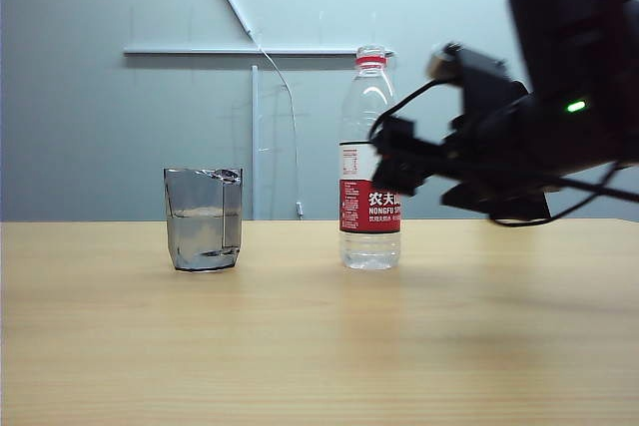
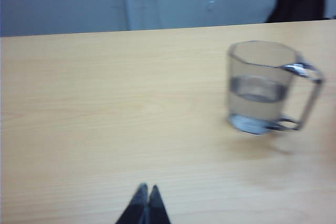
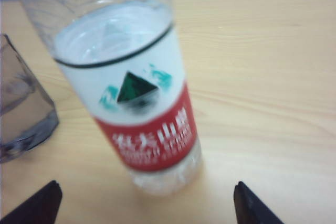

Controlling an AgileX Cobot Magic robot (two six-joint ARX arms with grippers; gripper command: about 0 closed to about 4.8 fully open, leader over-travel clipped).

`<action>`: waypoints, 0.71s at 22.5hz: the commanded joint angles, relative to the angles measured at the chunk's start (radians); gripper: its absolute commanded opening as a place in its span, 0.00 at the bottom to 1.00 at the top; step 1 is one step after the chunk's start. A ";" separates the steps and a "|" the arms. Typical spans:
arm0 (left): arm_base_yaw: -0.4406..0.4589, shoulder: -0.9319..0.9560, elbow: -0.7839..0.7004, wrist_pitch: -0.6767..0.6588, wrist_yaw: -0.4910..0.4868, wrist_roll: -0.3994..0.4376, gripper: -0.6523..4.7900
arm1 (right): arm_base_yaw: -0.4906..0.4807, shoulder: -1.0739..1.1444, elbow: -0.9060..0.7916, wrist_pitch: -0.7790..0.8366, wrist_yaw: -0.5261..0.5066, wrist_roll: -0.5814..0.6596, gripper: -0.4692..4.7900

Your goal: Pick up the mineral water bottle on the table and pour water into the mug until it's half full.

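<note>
The right claw (image 3: 144, 203) stands released, tips spread either side of the upright mineral water bottle (image 3: 136, 98), not touching it. Beside the bottle on the bench (image 1: 319, 346) sits the mug (image 1: 203, 218), about half full of water (image 2: 258, 88). The left claw (image 2: 147, 198) is clenched, low over bare bench, apart from the mug.

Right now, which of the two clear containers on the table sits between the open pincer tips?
The mineral water bottle, upright with its red-and-white label, between the right pincer tips; the mug stands apart.
</note>
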 commanded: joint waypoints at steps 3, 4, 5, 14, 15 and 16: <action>0.101 0.000 0.003 0.013 0.000 -0.003 0.12 | 0.004 -0.203 -0.148 0.025 -0.053 0.041 0.48; 0.112 0.000 0.003 0.013 0.000 -0.003 0.12 | 0.004 -0.246 -0.176 0.024 -0.068 0.041 0.33; 0.121 0.000 0.003 0.013 -0.001 -0.003 0.12 | 0.005 -0.341 -0.236 0.024 -0.099 0.041 0.06; 0.133 0.000 0.003 0.013 0.001 -0.003 0.12 | 0.005 -0.737 -0.356 -0.186 -0.043 0.063 0.08; 0.132 0.000 0.003 0.013 -0.001 -0.003 0.12 | 0.005 -0.763 -0.356 -0.212 -0.038 0.063 0.08; 0.132 0.000 0.003 0.013 0.000 -0.003 0.12 | 0.005 -0.787 -0.356 -0.233 -0.036 0.063 0.08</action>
